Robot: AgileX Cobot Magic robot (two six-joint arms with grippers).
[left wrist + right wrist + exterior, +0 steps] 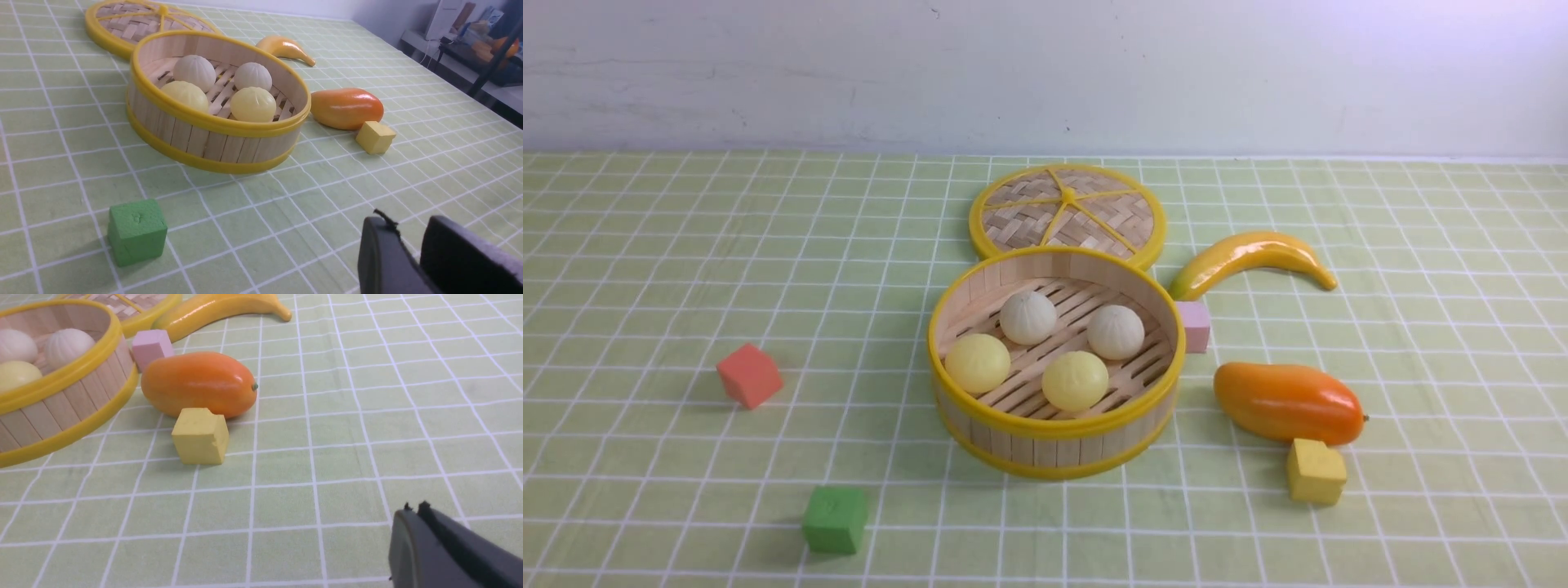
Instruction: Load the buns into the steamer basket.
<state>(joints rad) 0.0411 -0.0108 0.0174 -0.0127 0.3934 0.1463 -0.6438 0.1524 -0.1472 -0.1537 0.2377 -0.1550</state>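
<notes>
Already all four buns [1052, 349] sit on the slatted floor of the steamer basket [1058, 429], which stands on the counter [645, 269] just in front of its lid [1067, 209]. Neither arm shows in the front view; each wrist view catches only fingertips, cut off at the frame's edge, low over bare cloth. Left fingers [384, 253] stand slightly spread and empty, right fingers [412, 543] pressed together, holding nothing.
</notes>
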